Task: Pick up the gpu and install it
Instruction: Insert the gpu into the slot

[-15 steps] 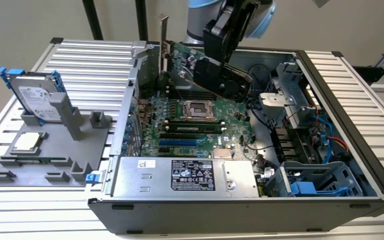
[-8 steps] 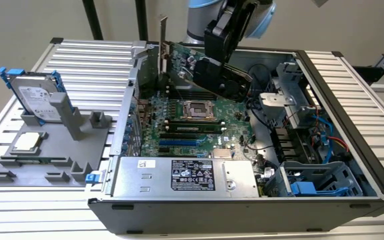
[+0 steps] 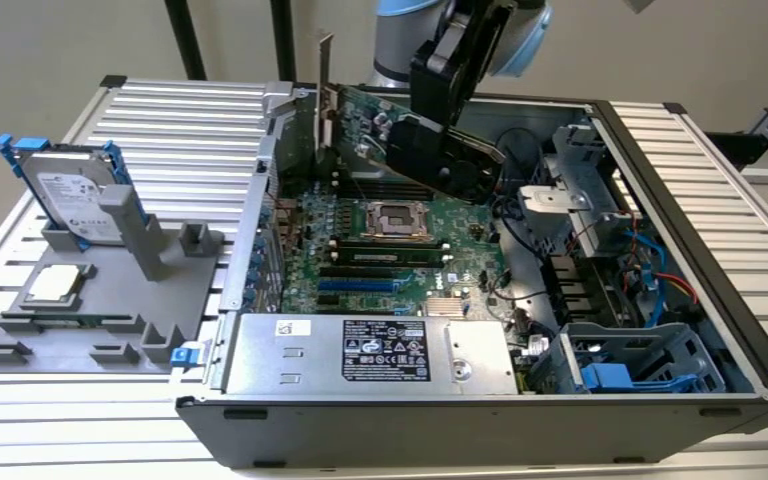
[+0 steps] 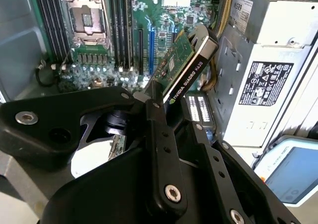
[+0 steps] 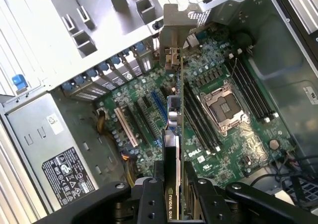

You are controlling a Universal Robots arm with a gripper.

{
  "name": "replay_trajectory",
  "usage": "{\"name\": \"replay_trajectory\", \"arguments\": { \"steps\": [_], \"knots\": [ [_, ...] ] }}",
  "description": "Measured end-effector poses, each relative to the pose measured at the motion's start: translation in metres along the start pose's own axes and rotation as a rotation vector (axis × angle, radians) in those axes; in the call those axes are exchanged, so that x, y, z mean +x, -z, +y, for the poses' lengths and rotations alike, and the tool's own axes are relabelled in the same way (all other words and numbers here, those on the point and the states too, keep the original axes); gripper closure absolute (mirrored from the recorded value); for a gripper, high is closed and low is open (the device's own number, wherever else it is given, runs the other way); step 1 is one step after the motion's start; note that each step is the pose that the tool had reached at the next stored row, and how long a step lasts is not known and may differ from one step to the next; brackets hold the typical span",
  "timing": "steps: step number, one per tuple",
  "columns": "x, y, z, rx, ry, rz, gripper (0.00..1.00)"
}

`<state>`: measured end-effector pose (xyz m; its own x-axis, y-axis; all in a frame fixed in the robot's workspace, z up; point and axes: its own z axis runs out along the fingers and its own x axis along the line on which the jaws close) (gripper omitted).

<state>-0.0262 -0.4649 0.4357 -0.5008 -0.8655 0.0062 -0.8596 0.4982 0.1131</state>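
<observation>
end effector (image 5: 172, 186) clamping gpu (image 5: 174, 119), above motherboard (image 5: 238, 149)

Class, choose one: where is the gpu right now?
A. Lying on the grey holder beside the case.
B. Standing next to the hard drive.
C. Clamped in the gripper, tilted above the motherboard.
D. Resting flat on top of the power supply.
C: the gripper clamps the gpu, which hangs tilted over the motherboard inside the open case.
</observation>
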Motion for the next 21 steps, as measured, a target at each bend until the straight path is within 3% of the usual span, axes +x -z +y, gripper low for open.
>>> {"name": "replay_trajectory", "arguments": {
  "steps": [21],
  "knots": [
    [0.0000,0.0000,0.0000,0.0003,0.047,0.0054,1.00]
  ]
}}
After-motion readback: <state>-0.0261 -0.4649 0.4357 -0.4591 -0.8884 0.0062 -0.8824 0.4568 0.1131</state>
